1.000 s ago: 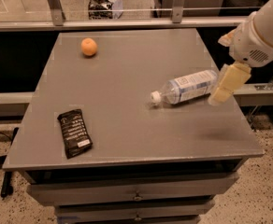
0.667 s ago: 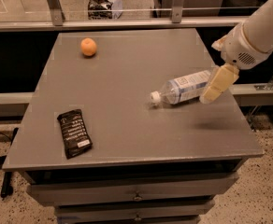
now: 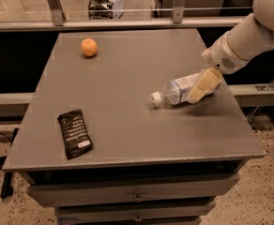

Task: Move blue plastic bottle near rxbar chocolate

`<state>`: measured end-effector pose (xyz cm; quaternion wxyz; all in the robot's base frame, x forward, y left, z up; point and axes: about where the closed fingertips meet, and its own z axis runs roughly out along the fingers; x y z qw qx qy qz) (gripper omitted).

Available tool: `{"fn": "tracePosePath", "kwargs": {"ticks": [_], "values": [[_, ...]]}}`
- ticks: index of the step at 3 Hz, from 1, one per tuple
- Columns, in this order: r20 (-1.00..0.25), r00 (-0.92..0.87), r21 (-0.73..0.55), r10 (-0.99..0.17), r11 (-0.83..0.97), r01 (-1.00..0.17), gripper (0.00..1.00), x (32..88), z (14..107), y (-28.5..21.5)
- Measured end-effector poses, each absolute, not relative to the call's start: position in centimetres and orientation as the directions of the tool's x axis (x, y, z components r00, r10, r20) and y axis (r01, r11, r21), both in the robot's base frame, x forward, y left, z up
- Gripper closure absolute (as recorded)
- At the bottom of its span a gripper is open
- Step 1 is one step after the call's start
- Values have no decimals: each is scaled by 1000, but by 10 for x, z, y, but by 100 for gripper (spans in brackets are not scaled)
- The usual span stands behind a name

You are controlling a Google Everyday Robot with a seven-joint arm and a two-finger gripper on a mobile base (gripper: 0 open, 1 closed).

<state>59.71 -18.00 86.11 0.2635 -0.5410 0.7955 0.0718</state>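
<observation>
The blue plastic bottle lies on its side on the grey table, right of the middle, with its white cap pointing left and toward the front. The rxbar chocolate, a flat black wrapper with white print, lies flat near the front left corner, far from the bottle. My gripper, cream coloured on a white arm coming in from the upper right, is over the base end of the bottle and hides that end.
An orange sits at the back left of the table. The table has drawers below its front edge. A metal rail and glass partition run behind the table. Floor drops away on the right.
The gripper has moved left and slightly down, from beside the bottle's base to overlapping it. The bottle, bar and orange have not moved.
</observation>
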Motion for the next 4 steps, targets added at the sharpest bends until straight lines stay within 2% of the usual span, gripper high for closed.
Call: {"fn": "tracePosePath", "kwargs": {"ticks": [1,4], "values": [[-510,-288,-141,-810,409,-902,18,602,850,-173],[-562,-197,-188,-803,356,-915,89,593,880,-155]]}}
